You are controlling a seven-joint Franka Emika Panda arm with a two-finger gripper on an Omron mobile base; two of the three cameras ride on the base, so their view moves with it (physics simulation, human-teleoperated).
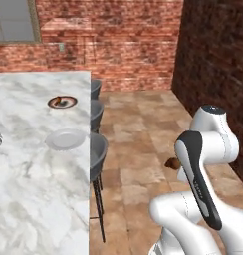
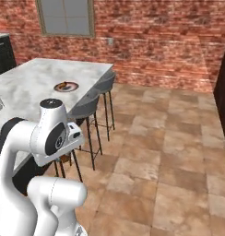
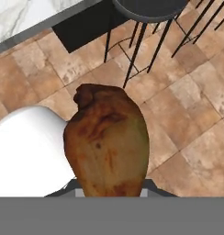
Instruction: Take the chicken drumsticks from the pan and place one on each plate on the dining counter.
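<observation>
Nearest to me, in the hand view, the end effector [image 3: 111,195] is clamped on a chicken drumstick [image 3: 108,147]. Its fingers show on both sides of the meat, so I judge the grip from how the piece sits there. The drumstick's long axis runs along the line of the end effector, the thick end at the fingers and the narrow knobby end pointing away, toward the tiled floor [image 3: 187,105] below. In the left base view the same drumstick [image 1: 172,163] shows as a small brown piece beside the arm, over the floor and well apart from the bench.

The risk I see is a drop. The piece is glazed and rounded and is held only at one end, so a quick swing of the arm may let it slip to the floor.

Further away, a bar stool [image 3: 146,9] stands against the bench [image 1: 24,164]. On the bench lies the empty plate [image 1: 65,139], pale in this light. Beyond it, the far plate [image 1: 62,102] seems to carry already a brown piece, though it is too small to be sure.
</observation>
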